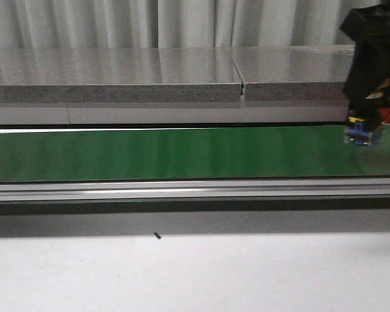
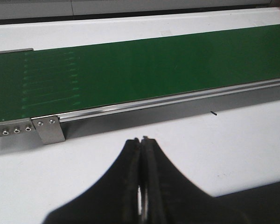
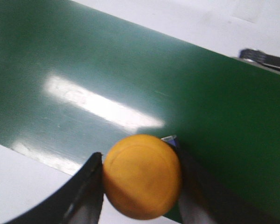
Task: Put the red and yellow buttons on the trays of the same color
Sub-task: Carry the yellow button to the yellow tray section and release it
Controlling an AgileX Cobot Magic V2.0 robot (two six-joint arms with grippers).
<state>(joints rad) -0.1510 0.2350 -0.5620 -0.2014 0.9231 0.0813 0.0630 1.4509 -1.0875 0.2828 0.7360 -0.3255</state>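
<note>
- Your right gripper (image 3: pixel 141 186) is clamped on the yellow button (image 3: pixel 142 176); in the right wrist view a black finger (image 3: pixel 86 189) presses each side of the round orange-yellow cap, low and centre in the frame.
- A small blue corner (image 3: pixel 170 139) shows at the button's upper right edge, which looks like part of its base.
- The held button hangs over the near edge of the green conveyor belt (image 3: pixel 130 84), with white table (image 3: pixel 18 182) showing at lower left.
- In the front view you will find the right arm (image 1: pixel 370 58) at the upper right corner, with the blue-and-yellow piece (image 1: pixel 363 133) at its tip over the right end of the belt (image 1: pixel 182 153).
- Your left gripper (image 2: pixel 141 186) has its fingers pressed together with nothing between them, low centre in the left wrist view, above bare white table (image 2: pixel 224 149).
- An aluminium rail (image 1: pixel 182 190) runs along the belt's near side; a metal bracket (image 2: pixel 49 130) with screws sits at its left end in the left wrist view.
- A small dark speck (image 1: pixel 157 236) lies on the table in front of the rail.
- Grey slabs (image 1: pixel 117 78) and a pale curtain (image 1: pixel 182 19) stand behind the belt.
- A red tray shows partly at the right edge of the front view.
</note>
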